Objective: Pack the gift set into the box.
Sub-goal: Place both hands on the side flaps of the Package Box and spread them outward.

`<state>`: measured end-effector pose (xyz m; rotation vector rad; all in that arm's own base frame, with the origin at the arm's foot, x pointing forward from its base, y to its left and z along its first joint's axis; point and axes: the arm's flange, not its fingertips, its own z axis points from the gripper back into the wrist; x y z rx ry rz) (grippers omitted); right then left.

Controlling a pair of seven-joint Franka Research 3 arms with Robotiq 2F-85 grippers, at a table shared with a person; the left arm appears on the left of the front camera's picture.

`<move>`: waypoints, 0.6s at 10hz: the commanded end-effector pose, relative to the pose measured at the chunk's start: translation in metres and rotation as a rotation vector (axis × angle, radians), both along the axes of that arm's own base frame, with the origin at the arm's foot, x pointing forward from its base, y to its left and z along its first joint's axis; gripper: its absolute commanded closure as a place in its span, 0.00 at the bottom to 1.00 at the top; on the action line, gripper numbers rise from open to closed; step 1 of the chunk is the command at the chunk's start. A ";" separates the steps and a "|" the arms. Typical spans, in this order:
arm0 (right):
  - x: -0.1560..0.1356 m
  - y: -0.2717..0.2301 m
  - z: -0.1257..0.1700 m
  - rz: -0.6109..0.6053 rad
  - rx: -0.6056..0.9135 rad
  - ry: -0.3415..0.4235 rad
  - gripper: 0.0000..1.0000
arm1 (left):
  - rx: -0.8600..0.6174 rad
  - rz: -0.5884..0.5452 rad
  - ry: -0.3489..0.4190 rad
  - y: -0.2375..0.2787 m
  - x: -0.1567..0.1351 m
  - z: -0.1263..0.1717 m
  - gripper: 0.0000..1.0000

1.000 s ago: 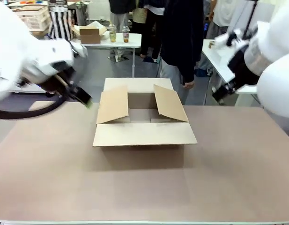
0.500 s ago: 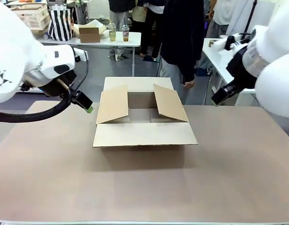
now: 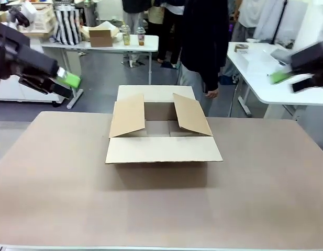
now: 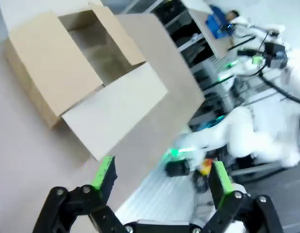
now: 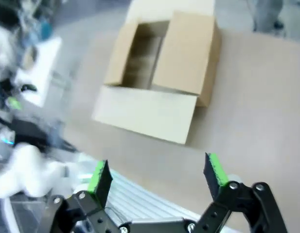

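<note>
Standing on the table (image 3: 161, 209) with front and back flaps spread and side flaps leaning inward, the box (image 3: 164, 130) looks ready for loading in the front view. The left gripper (image 3: 64, 83) and right gripper (image 3: 291, 80) hang high on either side of it, clear of its opening.

Left wrist view: fingers (image 4: 105, 172) apart, empty, off to the side of the box (image 4: 86, 73).

Right wrist view: likewise spread, holding nothing, the box (image 5: 159, 73) ahead.

Brown surface (image 3: 56, 198) spreads across the near view. At its far edge stands a person (image 3: 203, 36) in a dark coat. Beyond, to the far left, a white surface (image 3: 143, 47) carries a small open carton (image 3: 101, 37) and two drink cups (image 3: 125, 36), with a black-and-white striped bag (image 3: 67, 26) just left of the carton. A second white surface (image 3: 260, 86) sits far right
</note>
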<state>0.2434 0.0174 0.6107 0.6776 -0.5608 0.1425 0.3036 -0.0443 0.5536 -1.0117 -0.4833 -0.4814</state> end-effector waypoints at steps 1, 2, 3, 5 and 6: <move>-0.042 -0.099 -0.102 -0.356 0.436 0.092 0.00 | -0.098 0.154 0.148 0.047 0.004 -0.025 0.00; -0.035 -0.114 -0.119 -0.439 0.469 0.136 0.00 | -0.170 0.236 0.189 0.074 0.004 -0.041 0.00; -0.015 -0.062 -0.003 -0.089 0.137 0.042 0.00 | -0.196 0.415 0.194 0.089 0.006 -0.055 0.00; -0.015 -0.062 -0.003 -0.089 0.137 0.042 0.00 | -0.125 0.155 0.141 0.070 0.003 -0.017 0.00; -0.015 -0.062 -0.003 -0.089 0.137 0.042 0.00 | -0.125 0.155 0.141 0.070 0.003 -0.017 0.00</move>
